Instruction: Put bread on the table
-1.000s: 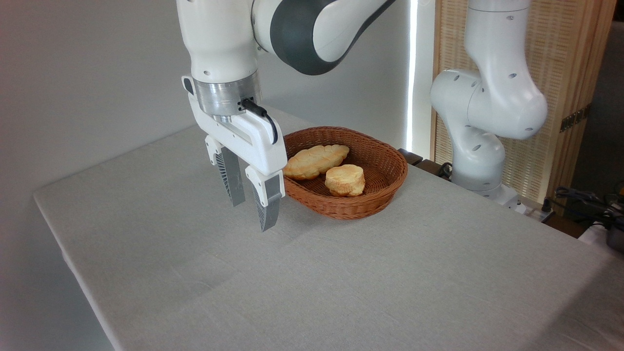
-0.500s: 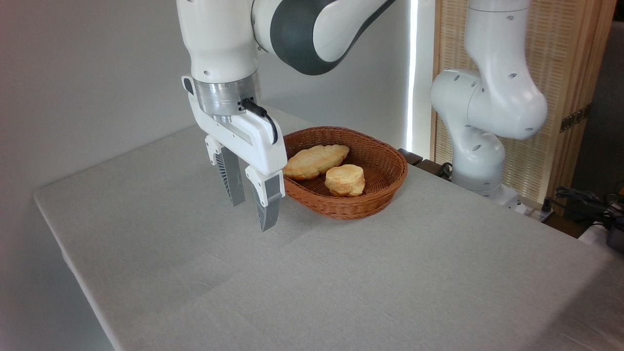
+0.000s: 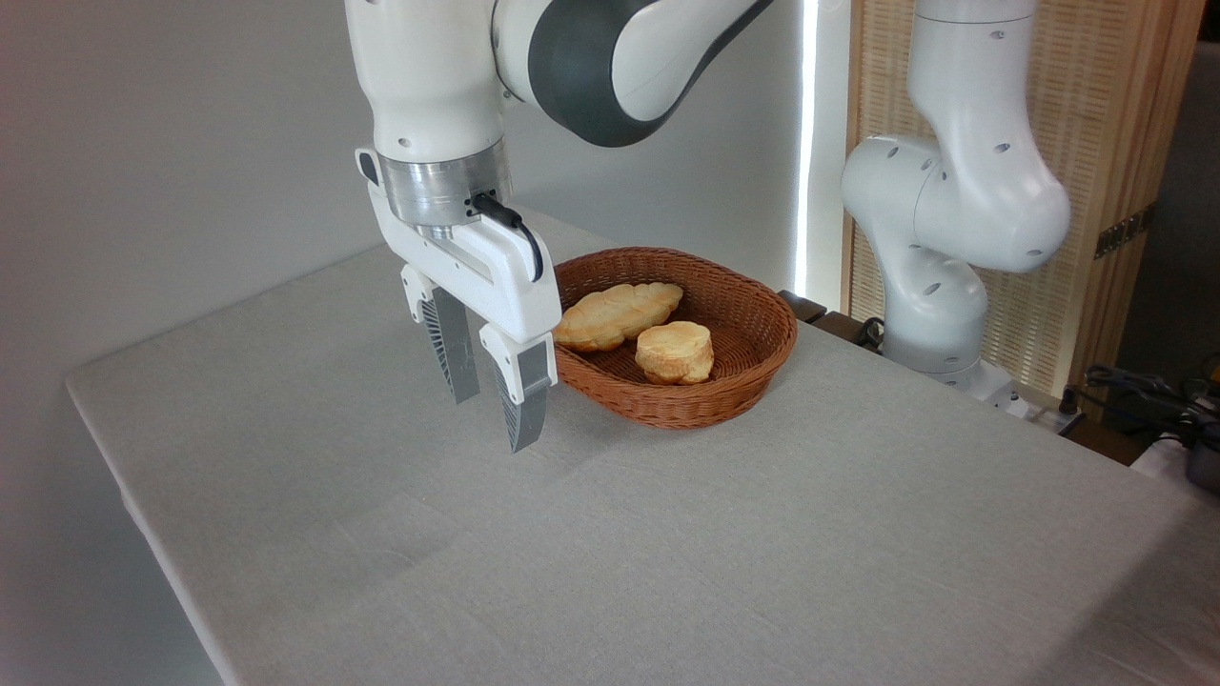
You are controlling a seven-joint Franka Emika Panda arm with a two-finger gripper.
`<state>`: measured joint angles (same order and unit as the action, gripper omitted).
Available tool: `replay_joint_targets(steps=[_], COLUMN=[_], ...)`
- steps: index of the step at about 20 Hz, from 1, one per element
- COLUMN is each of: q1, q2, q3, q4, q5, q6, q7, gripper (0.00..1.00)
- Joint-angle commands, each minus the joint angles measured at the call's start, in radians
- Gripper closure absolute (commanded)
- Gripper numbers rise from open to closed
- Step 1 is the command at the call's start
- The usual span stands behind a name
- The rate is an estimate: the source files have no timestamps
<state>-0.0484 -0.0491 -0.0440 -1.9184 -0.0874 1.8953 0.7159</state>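
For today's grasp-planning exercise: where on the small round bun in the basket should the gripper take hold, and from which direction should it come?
Probably from above. The round bun lies flat in the wicker basket, whose raised rim blocks a sideways approach. The open gripper should straddle its thick scalloped sides, with the fingers placed away from the longer loaf that lies close at its upper left.

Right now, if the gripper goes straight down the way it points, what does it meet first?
Probably the bare table cloth. The gripper hangs open, left of the basket, nothing under it; depth is uncertain.
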Motion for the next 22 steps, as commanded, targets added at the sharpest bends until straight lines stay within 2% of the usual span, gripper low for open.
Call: replay_joint_targets(steps=[1, 7, 10, 19, 22], q1=[-0.002, -0.008, -0.025, -0.149, -0.171], q2=[0.009, 0.003, -0.017, -0.193, -0.222], q3=[0.007, -0.005, -0.008, -0.007, -0.008], q4=[0.01, 0.003, 0.001, -0.142, -0.186], q5=[-0.006, -0.006, -0.006, -0.006, -0.006], q6=[0.004, -0.012, -0.088, -0.263, -0.298], q7=[0.027, 0.027, 0.028, 0.028, 0.03], gripper=[0.0, 0.0, 0.0, 0.0, 0.0])
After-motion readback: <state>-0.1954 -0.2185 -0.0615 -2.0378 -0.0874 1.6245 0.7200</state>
